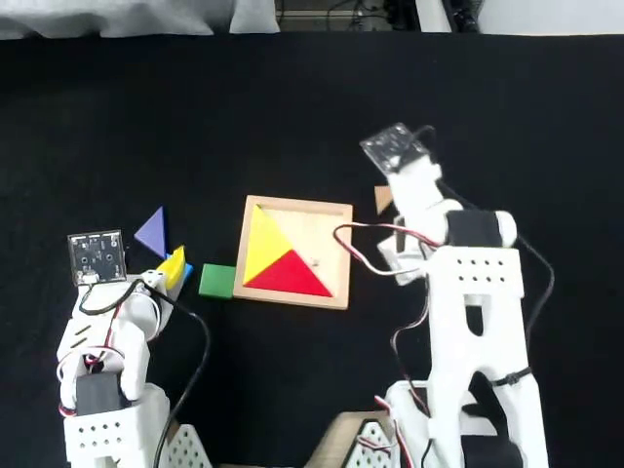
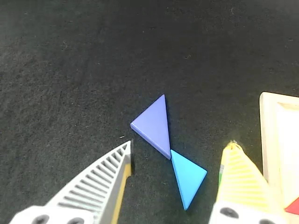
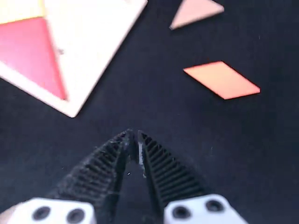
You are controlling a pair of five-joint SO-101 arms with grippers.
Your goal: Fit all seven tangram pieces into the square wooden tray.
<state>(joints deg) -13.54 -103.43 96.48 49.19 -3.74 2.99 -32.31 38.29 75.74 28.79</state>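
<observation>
high: we count two of seven seated in tray (image 1: 317,232), yellow triangle (image 1: 258,249), red triangle (image 1: 291,274); green square (image 1: 216,281) beside its left edge | left wrist: left gripper (image 2: 180,145) spread above purple triangle (image 2: 153,125), blue triangle (image 2: 188,177) | right wrist: right gripper (image 3: 135,136) clenched empty; parallelogram (image 3: 222,79), pink triangle (image 3: 195,10) loose

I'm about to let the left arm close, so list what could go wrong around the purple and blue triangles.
1. The purple triangle and blue triangle meet corner to corner, right in the gap of the open left gripper. Closing on one may drag or spin the other.
2. The gripper's yellow finger sits close to the tray rim. A sideways slip could bump the tray out of place.
</observation>
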